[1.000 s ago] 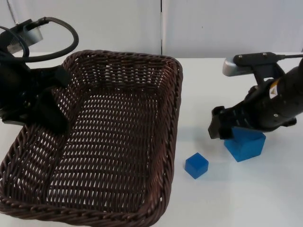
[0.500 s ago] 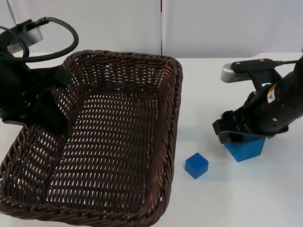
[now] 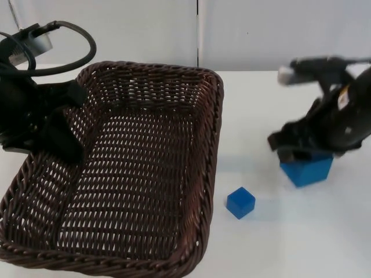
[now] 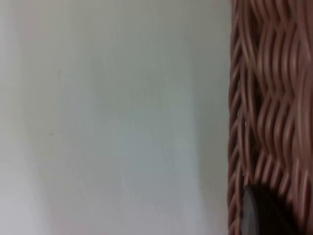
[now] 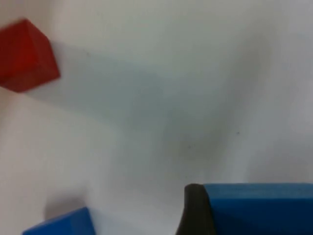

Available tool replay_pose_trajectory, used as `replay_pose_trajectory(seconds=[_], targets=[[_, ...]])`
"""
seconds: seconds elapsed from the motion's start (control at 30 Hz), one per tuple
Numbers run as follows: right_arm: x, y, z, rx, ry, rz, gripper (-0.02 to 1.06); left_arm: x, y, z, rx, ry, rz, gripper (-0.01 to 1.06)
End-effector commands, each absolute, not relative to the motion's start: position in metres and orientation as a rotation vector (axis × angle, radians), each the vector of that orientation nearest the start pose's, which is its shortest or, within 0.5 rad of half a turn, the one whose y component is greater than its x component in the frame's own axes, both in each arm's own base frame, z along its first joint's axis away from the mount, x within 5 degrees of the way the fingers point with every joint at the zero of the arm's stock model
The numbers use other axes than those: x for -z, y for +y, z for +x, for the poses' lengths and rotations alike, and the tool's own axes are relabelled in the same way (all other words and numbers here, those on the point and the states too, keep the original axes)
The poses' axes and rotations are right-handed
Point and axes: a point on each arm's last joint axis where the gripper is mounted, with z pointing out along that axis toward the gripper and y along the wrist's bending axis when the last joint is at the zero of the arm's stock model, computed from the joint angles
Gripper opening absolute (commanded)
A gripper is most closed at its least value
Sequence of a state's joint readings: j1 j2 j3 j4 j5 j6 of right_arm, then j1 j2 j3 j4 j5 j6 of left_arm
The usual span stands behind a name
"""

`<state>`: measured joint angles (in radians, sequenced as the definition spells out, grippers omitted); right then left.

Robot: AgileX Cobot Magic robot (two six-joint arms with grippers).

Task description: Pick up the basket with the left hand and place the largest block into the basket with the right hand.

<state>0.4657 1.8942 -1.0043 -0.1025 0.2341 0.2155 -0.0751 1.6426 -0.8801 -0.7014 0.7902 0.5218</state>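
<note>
1. Basket (image 3: 127,174): a large, dark brown wicker piece, rectangular with rounded corners and flaring sides, was on the left half of the white table (image 3: 255,243). Its weave was open enough for the table to show through the floor. In the left wrist view its wall (image 4: 269,98) appeared as close reddish-brown woven strands beside bare table.
2. Left gripper (image 3: 58,136): it was at the basket's left rim, with one black finger down inside the wall. Its fingers appeared closed over the rim; a black fingertip (image 4: 264,210) lay against the weave in the left wrist view.
3. Largest block (image 3: 306,168): a plain blue cube with sharp edges, it was just above the right side of the table, well apart from the basket.
4. Right gripper (image 3: 298,153): it was gripping the largest block between its fingers, lifting it. In the right wrist view a black fingertip (image 5: 195,210) pressed against the block's blue side (image 5: 259,208); the fingers appeared clamped on it.
5. Small blue cube (image 3: 240,202): it sat between basket and largest block, touching neither.
6. Red cube (image 5: 27,56): it was seen in the right wrist view, well apart from the blue blocks.
</note>
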Motion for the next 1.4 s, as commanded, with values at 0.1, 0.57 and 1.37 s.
replay_pose_trajectory(seconds=[0.1, 0.57, 1.37], targets=[[-0.195, 0.151, 0.312, -0.175, 2.518, -0.430, 0.00, -0.189, -0.066, 0.283, 0.727, 2.819, 0.153, 0.00], [-0.297, 0.123, 0.263, -0.187, 2.350, -0.398, 0.00, -0.189, -0.065, 0.283, 0.719, 2.812, 0.149, 0.00], [-0.308, 0.120, 0.255, -0.197, 2.319, -0.392, 0.00, -0.189, -0.066, 0.284, 0.722, 2.811, 0.145, 0.00]])
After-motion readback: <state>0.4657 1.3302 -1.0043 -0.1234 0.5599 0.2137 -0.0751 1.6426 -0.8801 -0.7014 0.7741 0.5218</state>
